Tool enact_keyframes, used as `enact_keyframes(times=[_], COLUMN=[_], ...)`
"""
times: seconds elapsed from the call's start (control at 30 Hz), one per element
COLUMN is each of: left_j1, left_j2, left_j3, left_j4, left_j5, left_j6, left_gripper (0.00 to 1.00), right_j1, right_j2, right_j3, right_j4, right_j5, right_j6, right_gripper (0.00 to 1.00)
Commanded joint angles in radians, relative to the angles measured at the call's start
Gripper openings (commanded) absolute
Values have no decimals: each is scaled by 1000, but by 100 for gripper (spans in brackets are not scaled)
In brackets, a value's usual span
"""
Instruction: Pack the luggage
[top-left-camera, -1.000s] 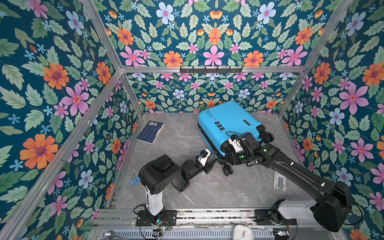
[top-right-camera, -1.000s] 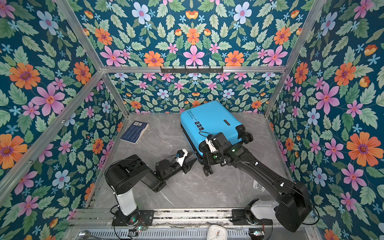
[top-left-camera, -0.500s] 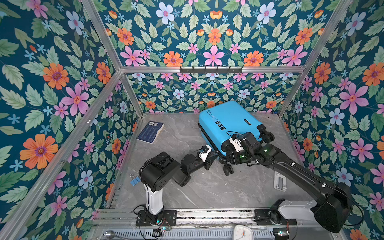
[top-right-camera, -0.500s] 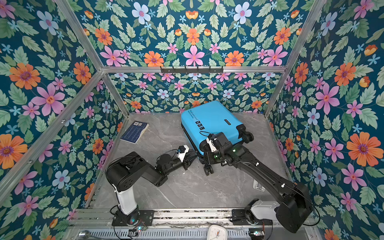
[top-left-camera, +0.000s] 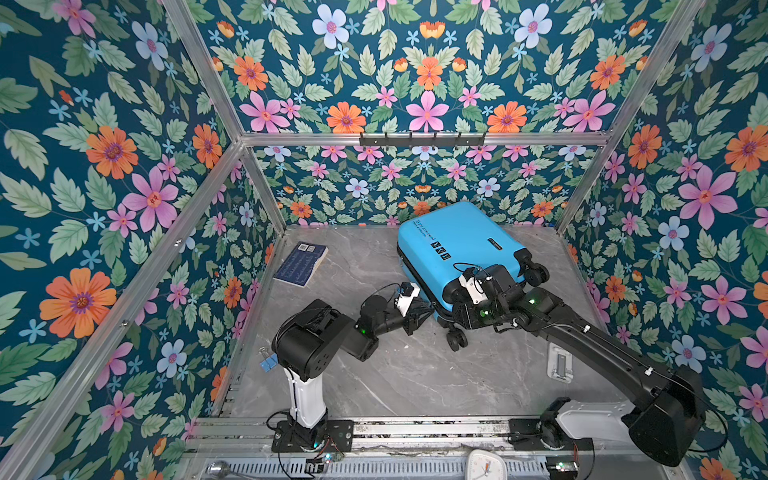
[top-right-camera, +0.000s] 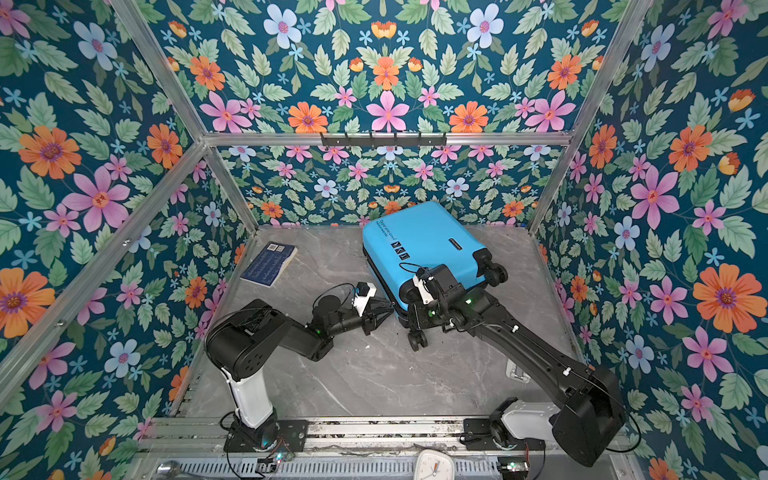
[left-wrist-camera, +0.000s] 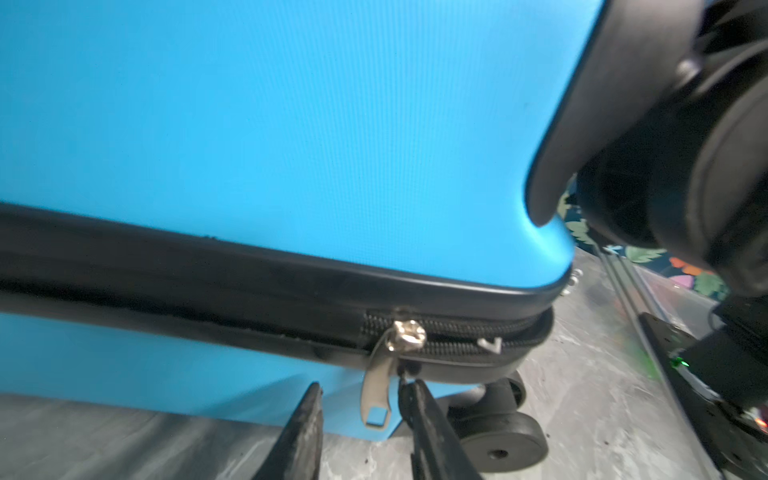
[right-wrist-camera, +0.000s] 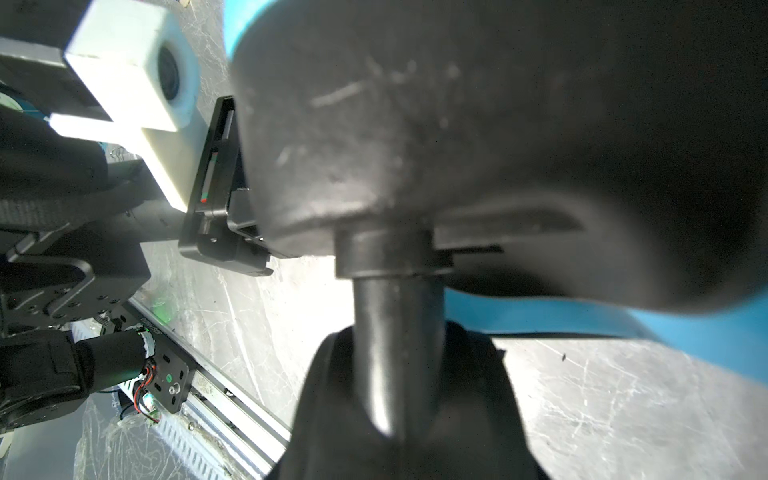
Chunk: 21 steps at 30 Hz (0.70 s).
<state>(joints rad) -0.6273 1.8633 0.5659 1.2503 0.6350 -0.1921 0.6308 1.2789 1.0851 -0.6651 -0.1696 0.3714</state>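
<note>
Around the luggage (top-left-camera: 461, 249) we see a dark-blue book (top-left-camera: 301, 264) lying flat at the left of the floor. A blue binder clip (top-left-camera: 268, 362) sits by the left wall, a silver metal piece (top-left-camera: 559, 365) at lower right and a white clock (top-left-camera: 484, 463) at the bottom edge. All lie well apart from the case. The luggage lies flat, right of centre, lid side up, its top near the back wall and its wheels toward the lower right. Bare marble floor (top-left-camera: 395, 382) lies open below it and to its left.

The left arm reaches low across the floor from lower left, elbow bent. Its left gripper (left-wrist-camera: 361, 388) points at the case's near edge with jaws released. The zipper pull (left-wrist-camera: 376, 401) hangs between the fingertips, close to one and clear of the other. The right arm stretches up from lower right in a long diagonal, and the right gripper (right-wrist-camera: 399, 345) is clenched around a wheel stem (right-wrist-camera: 390, 299) of the luggage
</note>
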Motion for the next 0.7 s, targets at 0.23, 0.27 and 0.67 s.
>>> enact_keyframes(times=[0.23, 0.27, 0.67], left_j1=[18, 18, 29], left_j2=[67, 71, 83], left_j3=[70, 76, 136], left_j4=[5, 3, -6], left_j5=[147, 149, 207], left_j6=[-82, -83, -108], left_gripper=[35, 35, 26], right_j1=[-2, -2, -2], right_j2=[-5, -6, -9], right_j3=[7, 9, 7], right_j4=[-6, -6, -12], right_j5=[44, 44, 50], right_j6=[21, 21, 17], right_gripper=[0, 0, 0])
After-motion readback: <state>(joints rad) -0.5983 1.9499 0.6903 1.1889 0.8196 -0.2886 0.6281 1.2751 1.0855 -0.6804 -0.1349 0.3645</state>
